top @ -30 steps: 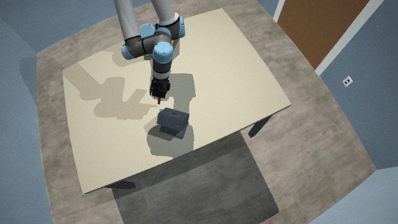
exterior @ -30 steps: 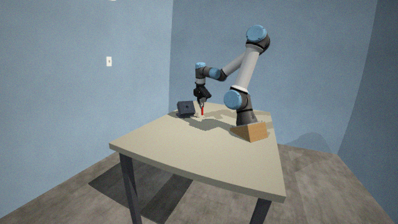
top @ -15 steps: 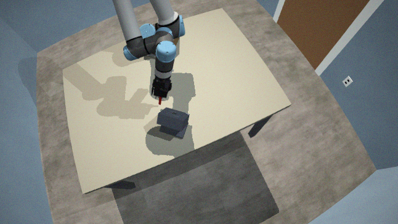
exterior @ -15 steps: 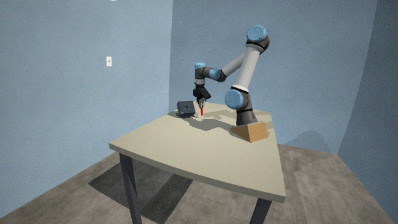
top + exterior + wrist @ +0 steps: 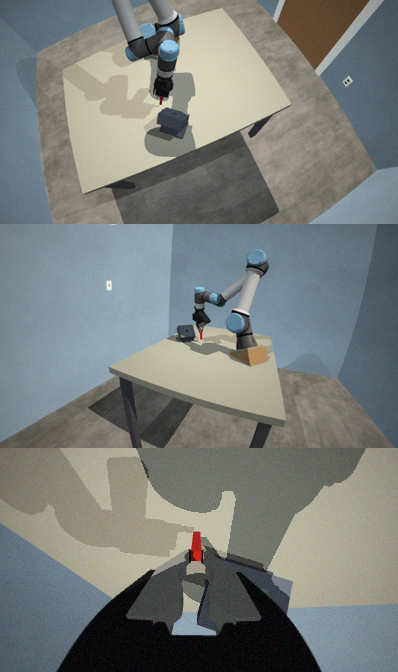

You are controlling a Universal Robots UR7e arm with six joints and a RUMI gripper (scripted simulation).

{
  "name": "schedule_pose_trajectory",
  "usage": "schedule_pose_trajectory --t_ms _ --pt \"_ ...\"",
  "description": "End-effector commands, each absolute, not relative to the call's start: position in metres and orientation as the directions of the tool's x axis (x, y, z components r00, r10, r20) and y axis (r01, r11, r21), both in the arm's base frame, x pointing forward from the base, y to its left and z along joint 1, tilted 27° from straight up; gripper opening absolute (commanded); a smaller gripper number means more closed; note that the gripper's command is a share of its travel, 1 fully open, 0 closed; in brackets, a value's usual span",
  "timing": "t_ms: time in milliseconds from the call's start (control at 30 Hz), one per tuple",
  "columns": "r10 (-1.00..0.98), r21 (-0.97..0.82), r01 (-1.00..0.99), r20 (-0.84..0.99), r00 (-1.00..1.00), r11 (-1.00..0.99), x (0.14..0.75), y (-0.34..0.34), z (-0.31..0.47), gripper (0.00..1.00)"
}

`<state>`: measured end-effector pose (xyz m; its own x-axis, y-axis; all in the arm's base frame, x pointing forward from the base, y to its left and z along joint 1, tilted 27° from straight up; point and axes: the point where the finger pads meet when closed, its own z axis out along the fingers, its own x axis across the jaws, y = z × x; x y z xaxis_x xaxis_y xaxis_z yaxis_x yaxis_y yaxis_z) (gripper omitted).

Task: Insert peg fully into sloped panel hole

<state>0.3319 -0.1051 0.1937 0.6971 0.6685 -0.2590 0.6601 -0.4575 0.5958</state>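
Observation:
My gripper [image 5: 161, 98] is shut on a thin red peg [image 5: 161, 101], which hangs point down a little above the table. The peg also shows in the exterior view [image 5: 201, 335] and in the wrist view [image 5: 196, 546], gripped between the two grey fingers. The dark grey sloped panel [image 5: 172, 120] stands on the table just in front of the gripper, with a small hole [image 5: 174, 114] in its upper face. In the exterior view the panel [image 5: 186, 332] is to the left of the peg, apart from it. The peg is outside the hole.
The arm's base sits on a tan wedge block [image 5: 251, 355] at the far side of the table. The panel stands near the table's front edge [image 5: 197, 144]. A brown door [image 5: 320, 24] is beyond the table.

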Motion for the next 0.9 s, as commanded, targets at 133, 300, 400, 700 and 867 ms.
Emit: schedule_pose_trajectory --t_ms 133,300,400,700,867 --pt "0.665 0.608 0.656 -0.265 0.698 -0.447 0.3343 -0.1016 0.1931 0.00" --pt "0.664 0.612 0.655 -0.267 0.699 -0.444 0.3350 -0.1004 0.1928 0.00" --pt "0.663 0.615 0.654 -0.268 0.699 -0.440 0.3357 -0.0992 0.1925 0.00" --pt "0.660 0.627 0.650 -0.273 0.700 -0.430 0.3377 -0.0954 0.1917 0.00" --pt "0.659 0.631 0.648 -0.274 0.701 -0.426 0.3384 -0.0942 0.1915 0.00"
